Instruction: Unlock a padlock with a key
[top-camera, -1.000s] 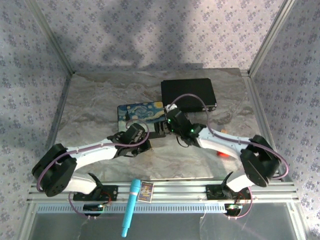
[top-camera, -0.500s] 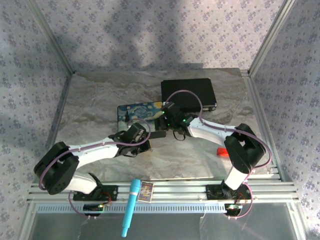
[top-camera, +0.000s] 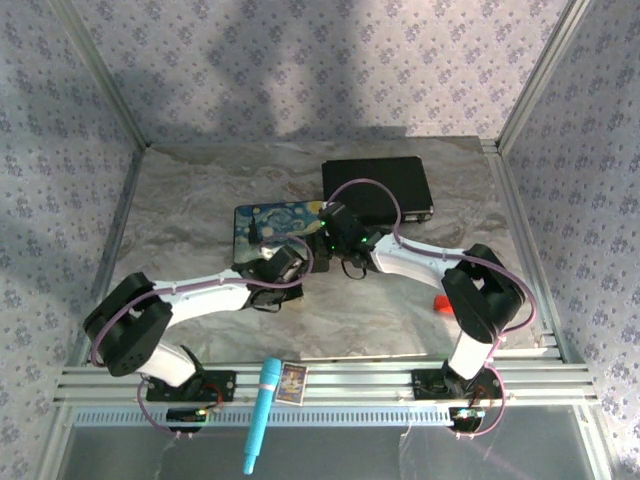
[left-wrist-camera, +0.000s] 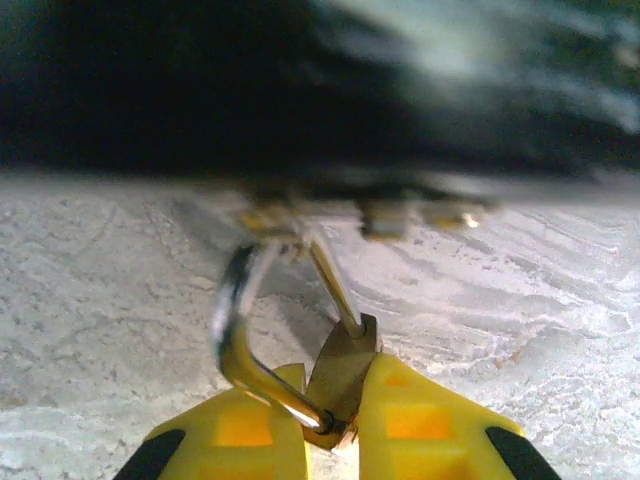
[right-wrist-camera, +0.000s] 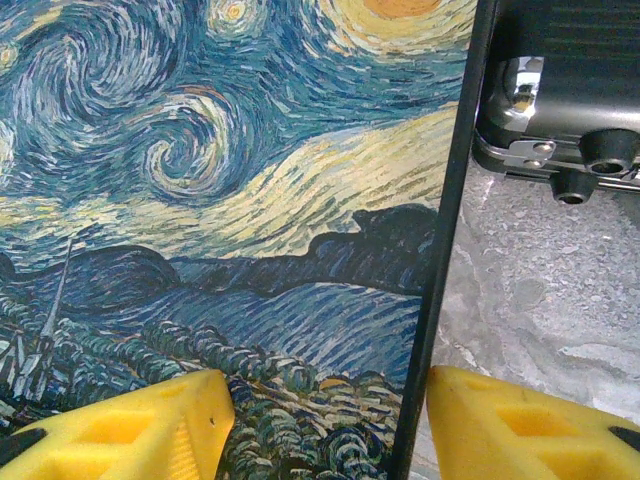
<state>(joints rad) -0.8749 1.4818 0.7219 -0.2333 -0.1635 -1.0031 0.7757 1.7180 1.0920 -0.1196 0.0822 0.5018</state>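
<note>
Between the left gripper's (left-wrist-camera: 337, 375) clenched jaws sat the tiny brass padlock (left-wrist-camera: 336, 395), silvery shackle (left-wrist-camera: 232, 330) hooked at the starry-night painted box's (right-wrist-camera: 250, 200) clasp (left-wrist-camera: 385, 215); the spread right gripper (right-wrist-camera: 328, 388) straddled the box edge, where a nudge might wrench it loose.

Both white-shelled, black at joints: left arm (top-camera: 205, 292), right arm (top-camera: 415, 260). Lilac cables (top-camera: 368, 184) looped alongside; green LEDs (top-camera: 328, 223) nr right wrist. On left gripper (left-wrist-camera: 335, 400), right gripper (right-wrist-camera: 328, 400): yellow fingers (left-wrist-camera: 245, 435) w/ square recesses, black patches.
</note>
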